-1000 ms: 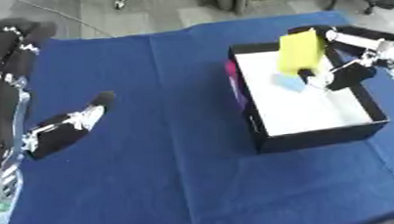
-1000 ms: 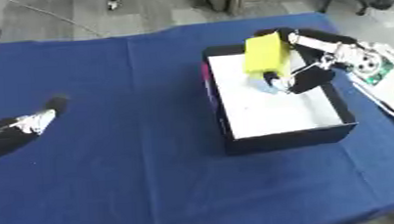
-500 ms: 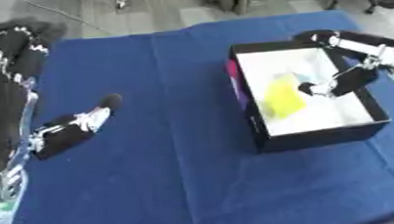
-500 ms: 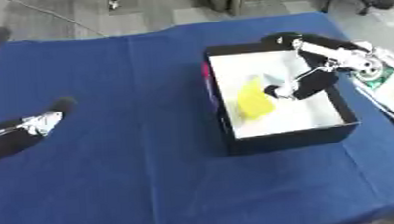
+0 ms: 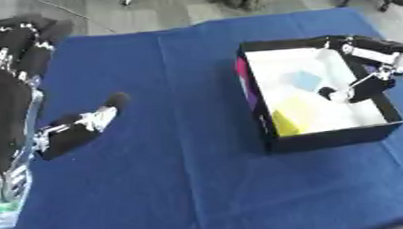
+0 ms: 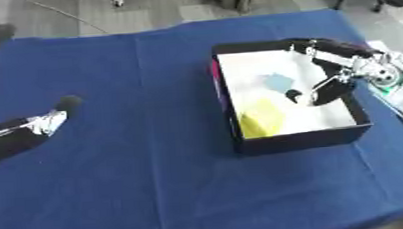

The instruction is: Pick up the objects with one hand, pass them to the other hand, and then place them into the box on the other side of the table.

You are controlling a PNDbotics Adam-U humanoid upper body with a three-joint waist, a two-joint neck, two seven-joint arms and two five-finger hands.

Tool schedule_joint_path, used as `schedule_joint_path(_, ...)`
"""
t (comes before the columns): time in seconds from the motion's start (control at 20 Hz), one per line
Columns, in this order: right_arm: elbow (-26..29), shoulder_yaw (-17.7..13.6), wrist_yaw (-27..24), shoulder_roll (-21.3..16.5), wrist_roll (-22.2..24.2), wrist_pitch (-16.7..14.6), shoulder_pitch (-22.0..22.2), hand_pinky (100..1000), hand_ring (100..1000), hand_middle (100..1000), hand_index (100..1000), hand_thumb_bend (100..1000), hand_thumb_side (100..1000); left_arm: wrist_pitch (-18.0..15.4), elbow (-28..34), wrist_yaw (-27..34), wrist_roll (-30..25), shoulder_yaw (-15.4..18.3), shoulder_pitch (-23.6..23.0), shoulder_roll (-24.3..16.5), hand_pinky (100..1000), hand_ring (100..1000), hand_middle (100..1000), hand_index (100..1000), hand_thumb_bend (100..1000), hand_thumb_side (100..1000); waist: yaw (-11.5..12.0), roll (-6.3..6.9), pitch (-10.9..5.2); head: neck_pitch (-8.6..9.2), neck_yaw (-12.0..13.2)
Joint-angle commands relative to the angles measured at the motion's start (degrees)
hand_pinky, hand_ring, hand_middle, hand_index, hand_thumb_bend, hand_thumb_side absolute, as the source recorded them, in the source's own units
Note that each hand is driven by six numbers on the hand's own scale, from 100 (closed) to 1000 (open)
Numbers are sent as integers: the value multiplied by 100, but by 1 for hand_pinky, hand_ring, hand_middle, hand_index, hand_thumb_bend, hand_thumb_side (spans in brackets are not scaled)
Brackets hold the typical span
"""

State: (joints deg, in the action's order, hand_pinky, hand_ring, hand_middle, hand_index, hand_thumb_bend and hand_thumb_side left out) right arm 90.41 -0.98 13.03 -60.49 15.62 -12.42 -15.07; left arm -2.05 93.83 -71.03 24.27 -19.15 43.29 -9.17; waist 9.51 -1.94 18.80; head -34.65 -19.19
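Lying flat on the white floor of the black box (image 6: 299, 140), the yellow object (image 6: 260, 121) is sitting in the near-left part of that box, close against the left wall. It is showing as a soft-edged yellow block, brighter on its near-left side and paler on top; its long axis is appearing to run from the near-left corner toward the box's middle, though its outline is too blurred to say more about which end is which. A pale blue patch (image 6: 278, 82) is lying farther back on the box floor, apart from the yellow piece, and a strip of pink (image 5: 241, 69) is showing along the left wall.

The right hand (image 6: 324, 90) is reaching in over the box's right side, its dark fingers hanging down over the floor to the right of the yellow object and slightly farther back. The fingers are looking relaxed and are holding nothing; a clear gap of white floor is separating them from the yellow block.

The left hand (image 5: 81, 129) is hovering above the blue tablecloth (image 6: 148, 180) at the left side, well apart from the box, its fingers stretched out and holding nothing.

The box is standing on the right half of the table, its long sides running away from the robot.
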Motion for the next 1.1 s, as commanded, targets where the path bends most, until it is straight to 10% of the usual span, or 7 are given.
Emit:
schedule_joint_path(0.05,34,-92,-68,-255,-39,28,-22,1000,1000,1000,1000,151,100,-12,114,19,12,4,92,-65,813,795,683,833,627,426,-9,-6,-100,8,18)
schedule_joint_path(0.3,143,-246,-785,-95,-374,436,-43,1000,1000,1000,1000,100,116,44,174,68,39,70,74,-84,809,792,680,827,623,421,8,12,-113,-11,125)
schedule_joint_path(0.55,613,-392,-2379,240,-979,768,-61,1000,1000,1000,1000,100,396,293,316,571,36,439,-35,-289,782,771,658,802,467,412,38,57,-142,-91,632)
schedule_joint_path(0.7,835,-520,-3144,421,-1043,769,-56,1000,1000,1000,1000,100,461,426,405,1375,-62,791,-140,-571,782,768,665,798,341,431,58,95,-164,-133,867)
schedule_joint_path(0.8,1030,-634,-3511,589,-1084,736,-7,1000,1000,1000,1000,100,497,583,389,2370,-211,1132,-334,-849,808,779,670,785,100,597,75,109,-167,-136,1052)
schedule_joint_path(1.1,1606,-891,-3876,1078,-1314,736,244,1000,1000,1000,1000,100,523,690,292,4906,-617,1920,-956,-1756,816,778,674,776,100,722,112,83,-104,-59,1359)
